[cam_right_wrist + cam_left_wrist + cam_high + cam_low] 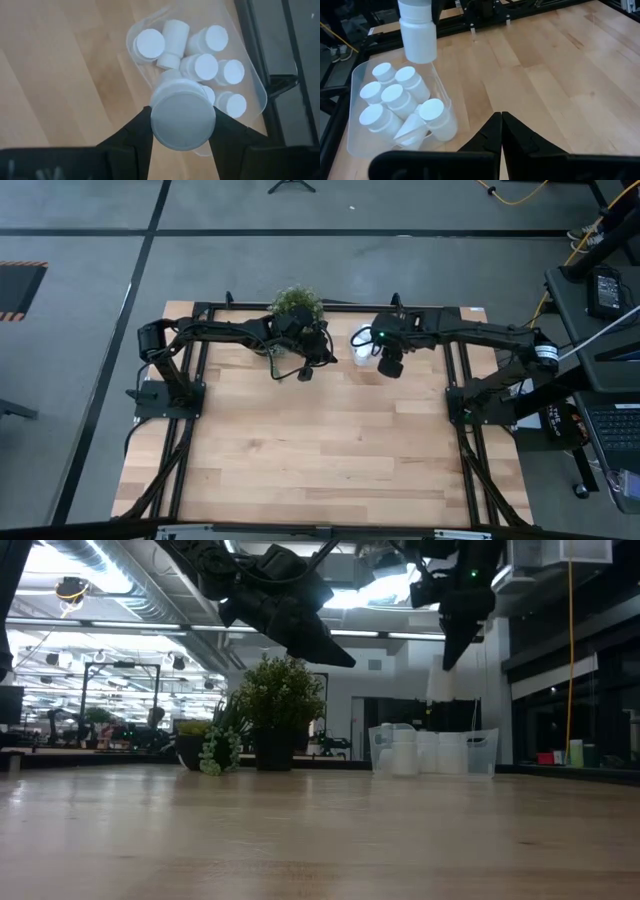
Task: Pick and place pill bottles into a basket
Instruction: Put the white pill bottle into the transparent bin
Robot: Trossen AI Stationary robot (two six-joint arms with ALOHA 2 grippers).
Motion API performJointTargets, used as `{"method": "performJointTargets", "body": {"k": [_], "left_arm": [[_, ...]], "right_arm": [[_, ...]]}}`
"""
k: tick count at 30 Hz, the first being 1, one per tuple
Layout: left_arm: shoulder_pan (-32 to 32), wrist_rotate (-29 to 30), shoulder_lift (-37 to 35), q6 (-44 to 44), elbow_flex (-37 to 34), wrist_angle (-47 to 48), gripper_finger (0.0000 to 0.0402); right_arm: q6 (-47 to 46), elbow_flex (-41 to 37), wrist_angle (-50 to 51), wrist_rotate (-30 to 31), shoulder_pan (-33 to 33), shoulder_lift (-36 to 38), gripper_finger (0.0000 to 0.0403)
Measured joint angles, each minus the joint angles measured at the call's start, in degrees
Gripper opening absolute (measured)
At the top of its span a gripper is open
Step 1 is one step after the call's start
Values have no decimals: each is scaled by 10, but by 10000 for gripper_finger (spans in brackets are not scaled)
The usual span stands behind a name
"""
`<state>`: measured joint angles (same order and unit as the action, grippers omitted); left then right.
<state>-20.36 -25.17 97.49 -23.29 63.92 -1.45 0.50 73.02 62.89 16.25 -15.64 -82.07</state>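
Wooden table [300, 450] is bare across its near and middle stretch in the high view; no loose pill bottles show on it. Potted plant [280, 710] stands at the far edge, with the left arm parked next to it. Just beside the plant, to its right in the high view, sits the clear plastic basket [357, 80], already well stocked: the left wrist view shows seven white pill bottles [395, 97] inside, most upright, one or two tipped over. Right gripper [181, 127] hangs directly above the basket, jaws clamped on one more white bottle [182, 120], held cap-up and clear of the ones below. Left gripper [500, 125] hovers over bare wood near the basket, fingers pressed together, holding nothing. Judgement: task nearly finished; what remains appears to be lowering and letting go of this last bottle.
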Motion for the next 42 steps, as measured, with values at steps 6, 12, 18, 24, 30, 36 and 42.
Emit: {"method": "performJointTargets", "body": {"k": [6, 12, 18, 24, 30, 36, 42], "left_arm": [[0, 0, 0, 0, 0, 0, 2], [0, 0, 0, -9, 0, 0, 5], [0, 0, 0, -19, 0, 5, 3], [0, 0, 0, -34, 0, 5, 2], [0, 0, 0, -34, 0, 4, 5], [0, 0, 0, -34, 0, 4, 2], [0, 0, 0, -34, 0, 4, 5]], "right_arm": [[2, -3, -12, -18, -3, 0, 151], [22, -34, -59, -20, -21, 0, 151], [25, -64, -101, -44, -52, 0, 151], [40, -81, -118, -64, -72, -17, 151], [58, -81, -123, -64, -86, -49, 151], [60, -81, -124, -68, -89, -78, 151], [63, -81, -123, -69, -89, -108, 151]]}}
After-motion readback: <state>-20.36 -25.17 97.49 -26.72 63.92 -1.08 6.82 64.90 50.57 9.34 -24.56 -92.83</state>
